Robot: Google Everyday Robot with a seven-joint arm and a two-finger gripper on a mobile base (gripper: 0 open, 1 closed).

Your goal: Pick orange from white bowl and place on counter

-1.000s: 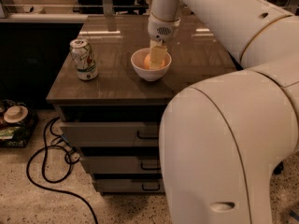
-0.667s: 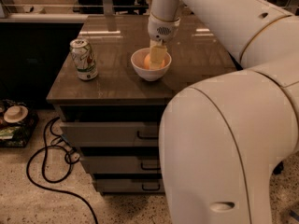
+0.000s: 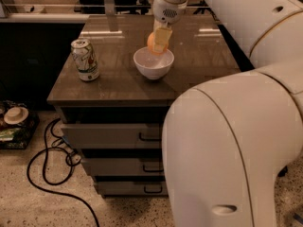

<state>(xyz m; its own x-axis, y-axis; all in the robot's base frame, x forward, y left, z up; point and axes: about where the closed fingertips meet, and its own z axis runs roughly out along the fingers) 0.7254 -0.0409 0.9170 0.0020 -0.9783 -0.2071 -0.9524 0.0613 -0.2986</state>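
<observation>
The white bowl (image 3: 153, 64) stands in the middle of the grey-brown counter (image 3: 123, 84), and its inside looks empty. My gripper (image 3: 159, 42) hangs from the arm just above the bowl's far rim. It is shut on the orange (image 3: 152, 42), a small round fruit held between the fingers a little above the bowl. One finger covers the orange's right half.
A green-and-white drink can (image 3: 85, 59) stands on the counter left of the bowl. The cabinet below has three black-handled drawers (image 3: 113, 136). A black cable (image 3: 52, 169) and clutter lie on the floor at left. My large white arm body fills the right side.
The gripper was down inside the bowl before. It has risen with the orange in it, and the bowl now looks empty.
</observation>
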